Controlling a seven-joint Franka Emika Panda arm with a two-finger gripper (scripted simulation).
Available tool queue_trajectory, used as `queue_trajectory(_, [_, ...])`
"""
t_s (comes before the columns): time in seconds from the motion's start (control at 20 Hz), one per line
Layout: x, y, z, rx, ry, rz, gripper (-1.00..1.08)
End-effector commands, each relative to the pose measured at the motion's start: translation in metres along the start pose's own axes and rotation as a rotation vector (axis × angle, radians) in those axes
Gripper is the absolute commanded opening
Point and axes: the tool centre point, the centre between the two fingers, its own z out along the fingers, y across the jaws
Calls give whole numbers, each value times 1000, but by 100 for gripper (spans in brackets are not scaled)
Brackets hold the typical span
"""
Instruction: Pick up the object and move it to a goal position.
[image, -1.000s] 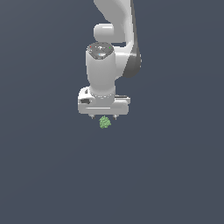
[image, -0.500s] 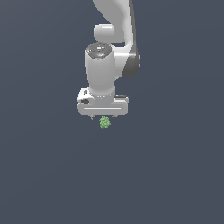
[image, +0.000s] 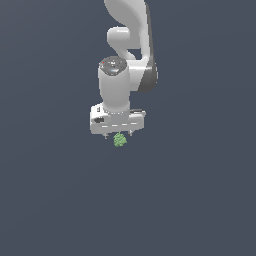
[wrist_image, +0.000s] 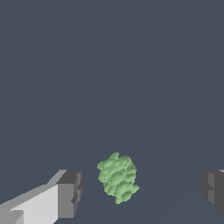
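End effector (image: 118, 134) released: in the wrist view both fingers (wrist_image: 69, 194) stand wide apart with a clear gap on each side of the object (wrist_image: 117, 178), neither pad touching it. Exterior view shows it pointing straight down, centre of frame, fingertips barely visible under the white hand body.

Object (image: 119, 140) sits just below the hand, slightly toward the lower right of it in the exterior view; in the wrist view it lies between the fingers, closer to the lower-left finger than to the right one. Small bright-green bumpy clump, much narrower than the finger opening. Cannot tell from either view whether it rests on the table (image: 200, 200) or how much height is left between fingertips and surface; no shadow or contact line shows.

Handling guess: looks very light and rigid, lumpy surface gives pads something to bite on, so slipping seems a minor risk. Being so small, it could get pushed aside or pop out if the pads close off-centre. Best hold is across its widest middle, pads squared on opposite sides, after centring the gap over it.

No goal marker visible in either frame.
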Motion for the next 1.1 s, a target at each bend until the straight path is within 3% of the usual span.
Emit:
queue_trajectory(0.0, [-6, 0, 8, 1, -4, -55, 100])
queue_trajectory(0.65, [-42, -5, 55, 16, -21, -388, 100])
queue_trajectory(1.05, [-58, -8, 71, 24, -25, -517, 100])
